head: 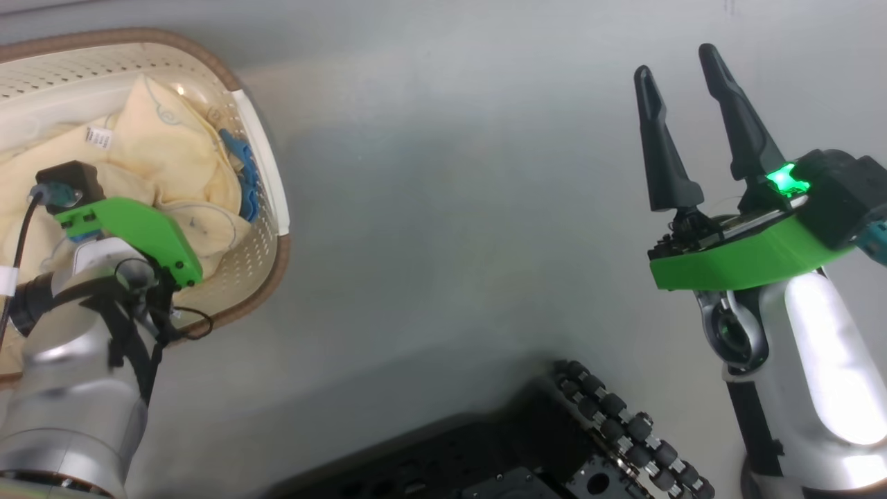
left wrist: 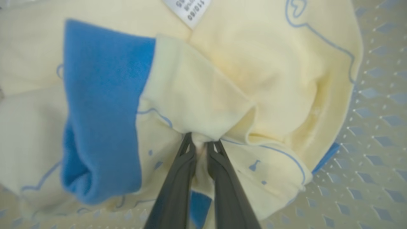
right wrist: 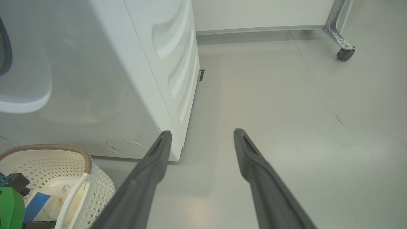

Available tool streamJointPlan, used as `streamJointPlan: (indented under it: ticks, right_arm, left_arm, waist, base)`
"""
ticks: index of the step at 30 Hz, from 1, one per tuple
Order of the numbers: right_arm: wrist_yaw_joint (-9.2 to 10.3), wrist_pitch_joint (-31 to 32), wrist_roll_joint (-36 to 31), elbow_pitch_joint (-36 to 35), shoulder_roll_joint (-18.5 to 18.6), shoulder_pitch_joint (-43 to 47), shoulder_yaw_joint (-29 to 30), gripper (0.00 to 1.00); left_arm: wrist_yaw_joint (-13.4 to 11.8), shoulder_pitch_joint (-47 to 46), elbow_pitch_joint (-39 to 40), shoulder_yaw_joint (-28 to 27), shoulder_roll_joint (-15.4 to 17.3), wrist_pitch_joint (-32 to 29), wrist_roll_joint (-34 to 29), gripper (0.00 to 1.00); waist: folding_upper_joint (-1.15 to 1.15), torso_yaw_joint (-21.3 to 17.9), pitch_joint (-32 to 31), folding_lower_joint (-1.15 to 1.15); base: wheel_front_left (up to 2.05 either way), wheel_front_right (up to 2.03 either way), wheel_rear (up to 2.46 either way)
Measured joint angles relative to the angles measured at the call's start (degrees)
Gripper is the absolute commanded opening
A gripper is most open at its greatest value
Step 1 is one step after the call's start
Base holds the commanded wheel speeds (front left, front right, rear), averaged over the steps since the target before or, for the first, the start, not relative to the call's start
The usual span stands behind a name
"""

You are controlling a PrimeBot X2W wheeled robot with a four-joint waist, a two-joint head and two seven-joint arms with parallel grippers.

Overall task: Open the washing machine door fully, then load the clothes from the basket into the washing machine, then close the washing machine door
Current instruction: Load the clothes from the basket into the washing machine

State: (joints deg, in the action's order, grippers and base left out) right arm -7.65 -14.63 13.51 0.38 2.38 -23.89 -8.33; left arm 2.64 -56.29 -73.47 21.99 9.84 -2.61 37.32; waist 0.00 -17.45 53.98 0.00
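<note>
**Left claw pinching fabric down in the basket**

My left gripper (left wrist: 200, 141) has its two dark fingers drawn almost together, pinching a fold of the clothes (left wrist: 203, 86) at the centre of the left wrist view. The cream-yellow fabric bunches around the tips. A bright blue cuff (left wrist: 101, 108) lies at the left of that frame and a white size tag (left wrist: 189, 11) at the top edge. At the right and bottom I see the perforated cream inside of the basket (left wrist: 378, 133).

In the head view the basket sits at the upper left, with my left wrist reaching down into it. My right gripper (head: 675, 61) is at the upper right, fingers spread wide and holding nothing, over the floor (head: 429, 208). The floor is smooth pale grey with soft reflections. My black base (head: 554, 450) shows at the bottom centre.

In the right wrist view the white washing machine (right wrist: 95, 79) stands at the upper left, with the basket just beside its lower front at the lower left. A pale wall (right wrist: 254, 12) runs along the top, and a metal leg with a caster (right wrist: 345, 54) stands at the upper right.
</note>
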Motion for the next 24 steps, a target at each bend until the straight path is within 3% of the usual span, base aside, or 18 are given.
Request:
streamJointPlan:
  ticks: [16,24]
  right_arm:
    - [0.00,0.00,-3.69,0.58,0.01,1.66,4.38,1.00]
    - [0.00,0.00,-5.49,1.12,0.01,4.45,6.68,1.00]
  left_arm:
    - [-0.52,2.21,-0.20,1.63,-1.49,14.46,-1.03,0.00]
    - [-1.41,5.08,3.54,1.55,-1.75,16.79,-1.83,0.00]
  waist:
    - [0.00,4.63,-8.14,0.00]
    - [0.00,6.79,-13.63,-0.01]
  base:
    - [0.00,0.00,0.00]
    - [0.00,0.00,0.00]
